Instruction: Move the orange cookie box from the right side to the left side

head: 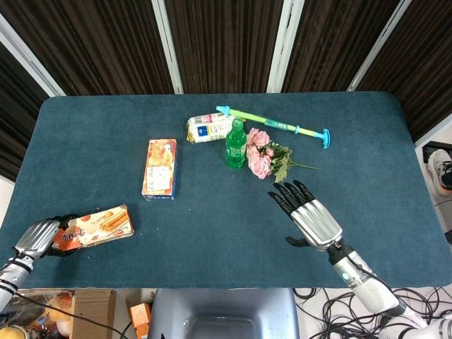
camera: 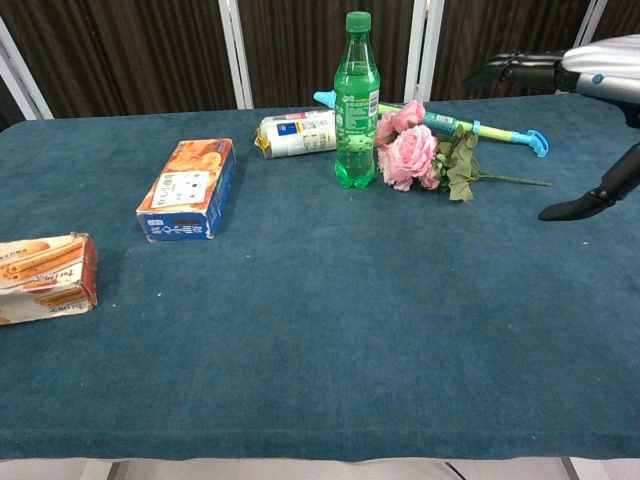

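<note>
The orange cookie box [head: 95,226] is at the table's front left, near the edge, and my left hand [head: 39,239] grips its left end. In the chest view the orange cookie box [camera: 45,277] shows at the left border, and the left hand itself is out of that frame. My right hand [head: 311,217] hovers over the front right of the table with its fingers spread and nothing in it. The chest view catches only part of the right hand [camera: 585,85] at the right border.
A blue and orange box [head: 159,168] lies left of centre. Further back stand a green bottle [head: 236,143], a white packet [head: 207,129], pink flowers [head: 263,157] and a long green and blue stick [head: 275,124].
</note>
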